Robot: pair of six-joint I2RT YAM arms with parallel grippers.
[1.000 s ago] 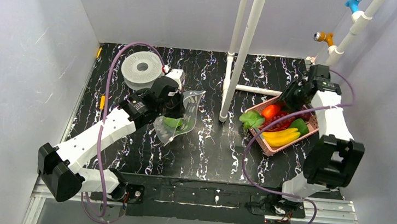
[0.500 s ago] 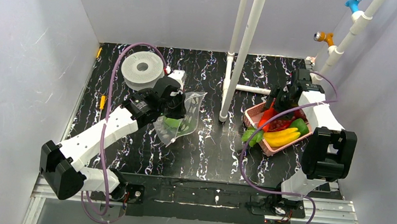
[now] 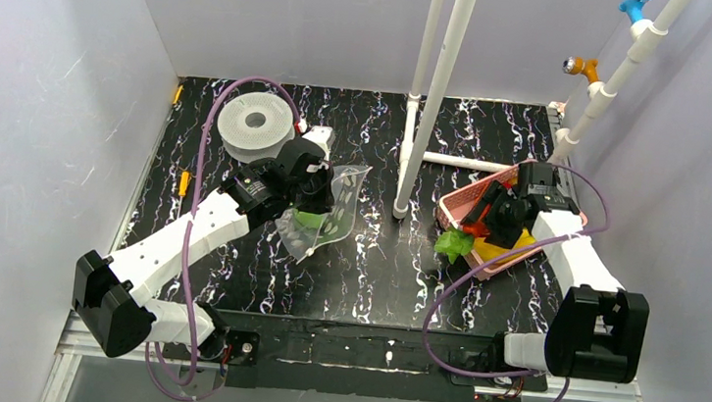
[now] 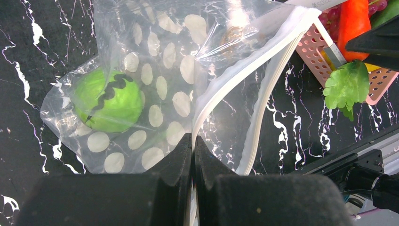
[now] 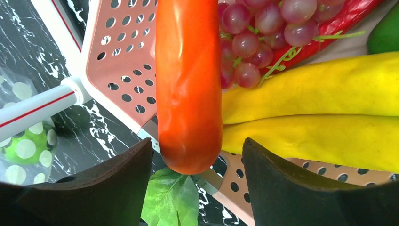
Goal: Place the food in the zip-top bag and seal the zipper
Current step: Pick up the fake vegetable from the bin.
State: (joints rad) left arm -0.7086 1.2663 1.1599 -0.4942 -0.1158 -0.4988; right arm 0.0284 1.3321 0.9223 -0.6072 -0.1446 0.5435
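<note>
Black, white-veined tabletop (image 3: 365,271), walled in pale grey. Far left: a grey-white spool (image 3: 255,124). Beside it, the left claw (image 4: 193,143) is closed, pinching the mouth edge of the zip-top bag (image 4: 160,94), which is left of the white pipe stand (image 3: 431,100). The zipper (image 4: 256,61) gapes unsealed, and one green toy fruit (image 4: 108,100) sits inside. Right: the pink basket (image 3: 452,206) holds yellow bananas (image 5: 320,108) and purple grapes (image 5: 254,37). The right claw (image 5: 196,148) is open, its jaws astride the tip of an orange carrot (image 5: 188,75).
</note>
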